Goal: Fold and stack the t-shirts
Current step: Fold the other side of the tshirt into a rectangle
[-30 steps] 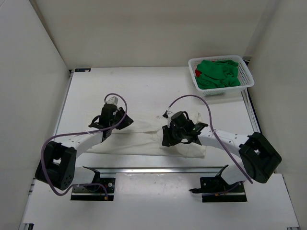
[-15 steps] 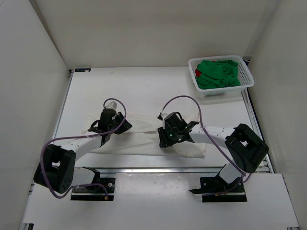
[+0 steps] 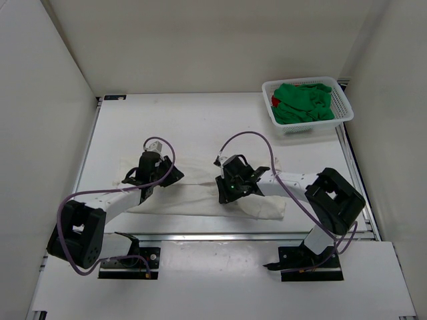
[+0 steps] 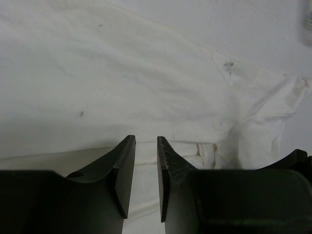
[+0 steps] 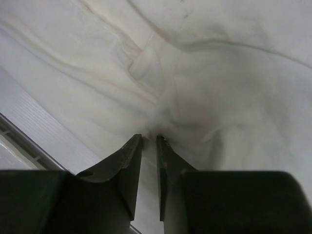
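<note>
The cream-white t-shirt (image 3: 200,193) lies spread and rumpled across the near part of the table. My left gripper (image 3: 148,181) is low over its left part; in the left wrist view its tips (image 4: 146,139) are part open with nothing between them. My right gripper (image 3: 227,190) is down on the shirt's middle; in the right wrist view its tips (image 5: 149,136) are closing on a bunched ridge of the cloth (image 5: 204,87). The green t-shirt (image 3: 303,100) and a bit of the red t-shirt (image 3: 275,101) lie crumpled in the basket.
The white mesh basket (image 3: 343,110) stands at the far right corner of the table. White walls close in the left, back and right sides. A metal rail (image 3: 220,235) runs along the near table edge, close to the shirt's near hem.
Both grippers have barely moved. The right arm is still over the shirt's middle, and the cloth lies much as before.
</note>
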Motion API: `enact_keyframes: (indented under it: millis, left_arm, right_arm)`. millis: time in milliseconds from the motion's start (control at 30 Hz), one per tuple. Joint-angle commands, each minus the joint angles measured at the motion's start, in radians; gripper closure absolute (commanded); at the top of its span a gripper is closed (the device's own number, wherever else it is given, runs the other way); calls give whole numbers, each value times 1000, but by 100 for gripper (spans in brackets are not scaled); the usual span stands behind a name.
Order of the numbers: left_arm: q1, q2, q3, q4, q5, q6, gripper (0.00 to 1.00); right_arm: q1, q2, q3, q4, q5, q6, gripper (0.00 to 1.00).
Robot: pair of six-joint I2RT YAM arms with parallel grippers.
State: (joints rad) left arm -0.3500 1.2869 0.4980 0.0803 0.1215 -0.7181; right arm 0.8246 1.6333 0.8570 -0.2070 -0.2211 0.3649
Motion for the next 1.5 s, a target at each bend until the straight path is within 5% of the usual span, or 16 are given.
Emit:
enact_keyframes:
  millis: [0, 200, 633, 733, 833, 967, 1067, 1300, 1400, 1467]
  left_arm:
    - [9, -8, -2, 16, 18, -1, 64]
    - [9, 5, 25, 12, 23, 0, 65]
    - [26, 6, 76, -16, 53, 3, 64]
    - [34, -4, 79, -16, 56, 3, 64]
    - [54, -9, 67, -22, 72, 5, 64]
    - [68, -3, 60, -19, 70, 20, 64]
    - [85, 20, 89, -33, 49, 52, 63]
    - [190, 141, 137, 45, 157, -32, 64]
    - [252, 201, 146, 87, 217, -81, 65]
    - [311, 219, 116, 140, 248, -124, 65]
  right_arm:
    - [4, 10, 22, -9, 37, -6, 83]
    - [1, -21, 57, -60, 52, -21, 96]
    - [4, 0, 151, -124, -228, -44, 97]
    - [4, 37, 149, -117, -248, -47, 94]
    - [1, 56, 140, -109, -268, -55, 75]
    - [-27, -1, 142, -126, -216, -61, 70]
    - [-79, -104, 140, -157, -146, -76, 70]
    - [-395, -320, -42, 46, -104, 29, 99]
    - [-566, -365, -134, 155, -45, 109, 98]
    - [-686, -374, -188, 268, -32, 150, 89]
